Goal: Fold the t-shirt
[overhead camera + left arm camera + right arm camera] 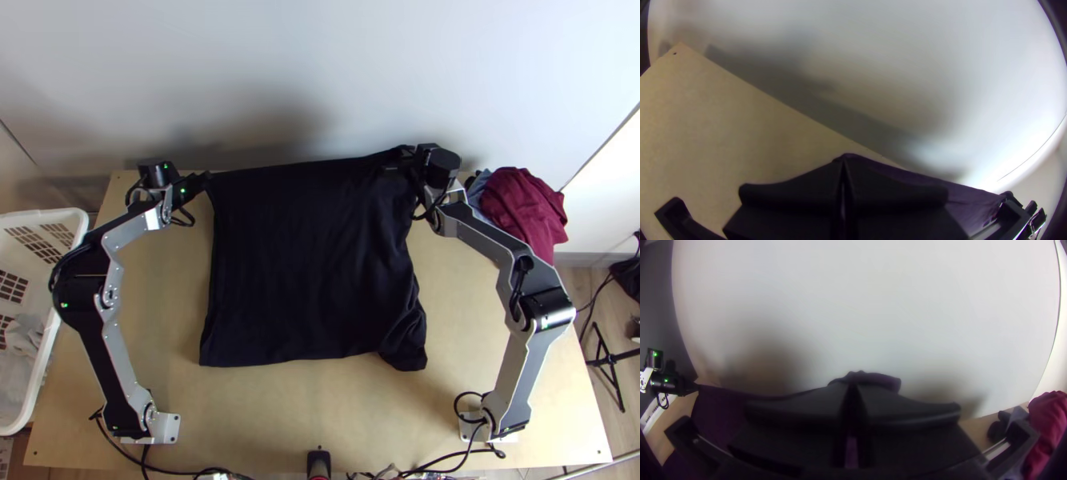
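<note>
Pinching the dark t-shirt (308,260) by its far corners with left claw (205,179) and right claw (406,160), mostly spread over the wooden surface (280,412), bunched at the near right corner.

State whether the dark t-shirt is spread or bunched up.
Mostly spread: the t-shirt forms a broad, nearly smooth panel, rumpled at one near corner. Hidden folds beneath: cannot tell.

no text, labels, brands, numbers or signs legible.
</note>
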Tool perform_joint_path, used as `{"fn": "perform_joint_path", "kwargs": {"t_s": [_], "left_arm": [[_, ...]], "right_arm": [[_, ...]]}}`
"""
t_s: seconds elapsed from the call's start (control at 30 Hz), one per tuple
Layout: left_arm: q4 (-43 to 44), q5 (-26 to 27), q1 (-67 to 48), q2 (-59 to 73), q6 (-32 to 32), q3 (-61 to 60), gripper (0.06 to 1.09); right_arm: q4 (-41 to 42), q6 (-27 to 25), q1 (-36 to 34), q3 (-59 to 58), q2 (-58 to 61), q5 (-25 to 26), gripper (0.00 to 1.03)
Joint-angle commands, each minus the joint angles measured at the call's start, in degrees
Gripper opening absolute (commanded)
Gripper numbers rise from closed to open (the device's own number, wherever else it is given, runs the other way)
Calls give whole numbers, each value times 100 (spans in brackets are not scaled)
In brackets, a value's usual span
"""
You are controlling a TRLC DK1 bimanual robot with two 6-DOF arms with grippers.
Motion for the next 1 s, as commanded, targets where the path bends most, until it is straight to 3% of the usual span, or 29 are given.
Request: {"fn": "perform_joint_path", "kwargs": {"t_s": [0.0,0.97], "left_arm": [[-473,-212,-61,369,-2,552,9],[-1027,-695,-254,949,772,1370,9]], "right_arm": [[1,-37,25,74,243,95,3],[45,-274,156,267,937,552,3]]}}
